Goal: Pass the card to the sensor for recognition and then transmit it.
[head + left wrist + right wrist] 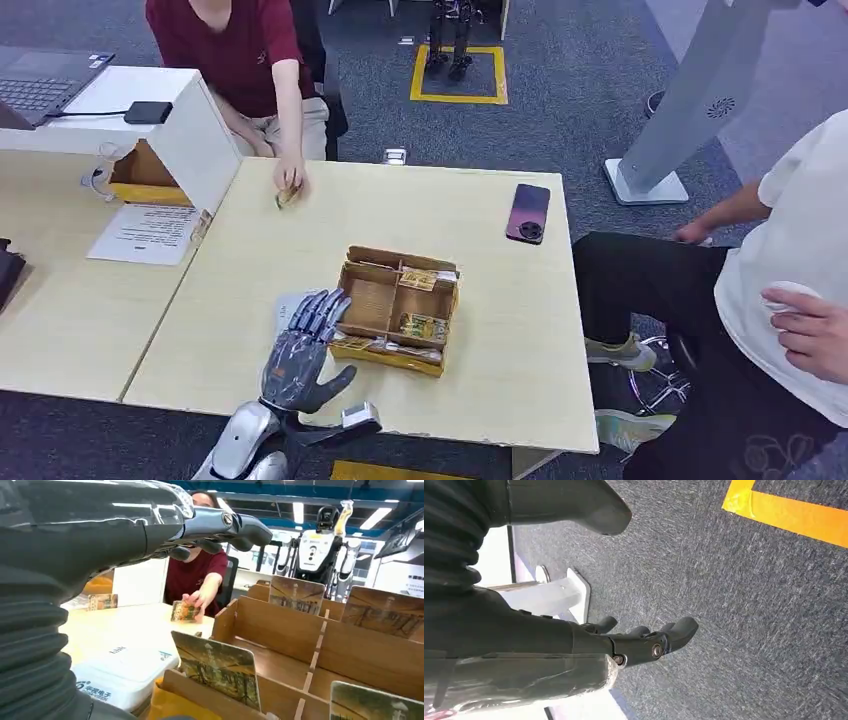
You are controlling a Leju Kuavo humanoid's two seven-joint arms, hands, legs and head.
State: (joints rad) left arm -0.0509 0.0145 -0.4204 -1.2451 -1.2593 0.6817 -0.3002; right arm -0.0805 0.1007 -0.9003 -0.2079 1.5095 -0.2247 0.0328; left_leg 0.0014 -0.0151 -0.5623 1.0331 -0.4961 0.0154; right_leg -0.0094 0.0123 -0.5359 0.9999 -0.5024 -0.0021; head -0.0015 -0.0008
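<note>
My left hand (pixel 303 348) hovers flat, fingers spread and holding nothing, over the white sensor pad (pixel 287 306) at the near left of the cardboard card box (pixel 372 299). Cards stand in the box's slots, such as one at the front right (pixel 424 326). In the left wrist view my fingers (pixel 220 526) stretch above the white sensor (pixel 125 672), and a card (pixel 218 668) stands in the box's near slot. A person in a red shirt holds another card (pixel 288 196) on the table's far side, also seen as the card (pixel 184 611). My right hand (pixel 644 642) hangs over the carpet, empty, fingers loosely extended.
A dark phone (pixel 528 212) lies at the table's far right. A white-and-cardboard stand (pixel 190 140) and a paper sheet (pixel 147 234) sit to the left. A second person (pixel 790 290) sits close at the right. A laptop (pixel 40 90) rests far left.
</note>
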